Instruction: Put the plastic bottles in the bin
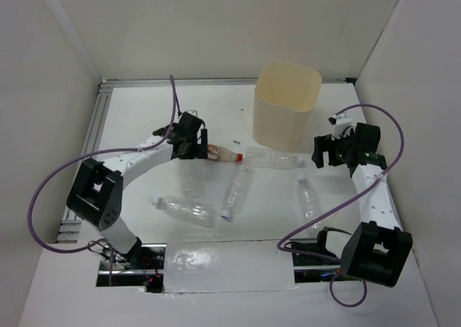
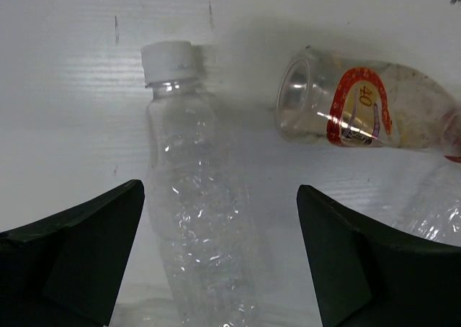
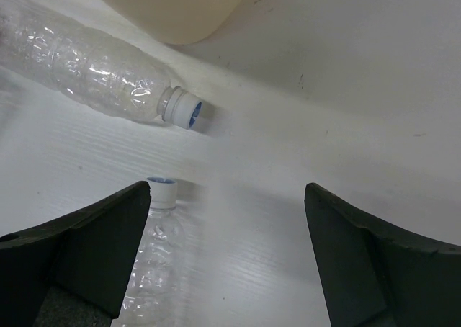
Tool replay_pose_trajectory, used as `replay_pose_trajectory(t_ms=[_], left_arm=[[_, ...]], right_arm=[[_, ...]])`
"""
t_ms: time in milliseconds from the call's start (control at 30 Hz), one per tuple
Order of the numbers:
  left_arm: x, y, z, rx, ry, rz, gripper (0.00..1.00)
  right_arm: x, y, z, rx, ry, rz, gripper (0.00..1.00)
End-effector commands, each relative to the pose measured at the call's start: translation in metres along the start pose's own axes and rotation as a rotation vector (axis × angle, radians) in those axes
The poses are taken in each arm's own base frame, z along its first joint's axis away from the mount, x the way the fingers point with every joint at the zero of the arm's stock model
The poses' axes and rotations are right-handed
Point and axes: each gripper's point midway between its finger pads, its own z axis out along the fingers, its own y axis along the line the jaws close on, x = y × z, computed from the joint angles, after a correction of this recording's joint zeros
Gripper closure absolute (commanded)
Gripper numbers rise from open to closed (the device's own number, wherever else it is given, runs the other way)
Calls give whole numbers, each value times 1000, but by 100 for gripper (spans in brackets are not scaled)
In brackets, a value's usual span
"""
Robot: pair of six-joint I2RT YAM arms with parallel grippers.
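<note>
Hovering above the table [image 1: 144, 111], my left gripper [image 2: 220, 197] is spread wide and has hold of nothing. A white-capped bottle [image 2: 194, 219] lies lengthwise in the gap between its fingers, clear of both, cap pointing away from the wrist. Just right of it the red-labelled bottle [image 2: 360, 111] lies on its side, clear base turned towards the white cap, its cap end cut off by the picture's edge. My right gripper [image 3: 227, 194] is likewise wide open and empty, over bare table at the right of the scene. A long clear bottle [image 3: 101, 68] lies to its far left at the foot of the bin [image 3: 173, 6], and a second bottle [image 3: 155, 255] runs beside one finger, its lower end cut off by the picture's bottom edge. From above, the bin stands upright at the far middle, a slanted bottle [image 1: 236, 190] lies between my arms and a near-left bottle [image 1: 184, 209] lies beside it. The one under my left gripper is so faint from above that it only seems to lie just near of the fingers.
</note>
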Motion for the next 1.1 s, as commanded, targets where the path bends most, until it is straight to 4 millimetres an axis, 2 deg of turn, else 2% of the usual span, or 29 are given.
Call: replay_pose_trajectory(t_ms=[0, 167, 200, 300, 333, 433, 533, 567, 633, 667, 700, 733, 800, 833, 867, 933, 967, 1000, 1067], left_arm=[[14, 8, -9, -90, 21, -20, 0], [47, 10, 12, -127, 112, -26, 0], [53, 11, 18, -142, 133, -28, 3], [55, 7, 23, -136, 132, -21, 4], [62, 8, 30, -150, 154, -12, 4], [59, 9, 34, -156, 156, -21, 4], [58, 8, 36, -158, 156, -29, 19], [55, 7, 34, -153, 148, -33, 35], [45, 5, 25, -136, 123, -30, 51], [35, -3, 17, -115, 101, -20, 62], [21, -4, 4, -98, 59, -24, 66], [12, -11, -7, -75, 33, -15, 69], [-18, -31, -35, -7, -49, 10, 72], [-34, -37, -56, 30, -99, 14, 75], [-59, -53, -79, 84, -170, 30, 77], [-84, -70, -108, 160, -241, 45, 78], [-97, -83, -121, 213, -275, 52, 79], [-119, -98, -144, 284, -343, 79, 79], [-157, -123, -178, 412, -474, 70, 79]], right_arm=[[2, 1, -1, -5, -3, -13, 6], [3, -1, 7, -25, 13, -2, 6], [5, -1, 9, -28, 20, 2, 6], [-1, -1, 12, -48, 13, -6, 6], [-1, -1, 12, -48, 13, -6, 6], [-5, -2, 11, -45, 6, -20, 6], [-7, -3, 11, -42, -2, -24, 6], [-3, -2, 12, -46, 7, -28, 6], [-1, 0, 11, -54, 3, -28, 11], [-5, 3, 9, -64, -13, -47, 21], [1, 6, 10, -83, -2, -57, 30], [-6, 12, 6, -111, -33, -82, 42], [-5, 22, 1, -151, -65, -152, 66], [-5, 26, -1, -165, -81, -178, 70], [-6, 29, -4, -172, -95, -197, 70], [-15, 28, -9, -145, -147, -232, 67], [-13, 23, -9, -118, -134, -231, 59], [-12, 21, -9, -110, -129, -222, 49], [-10, 23, -10, -127, -95, -200, 33]])
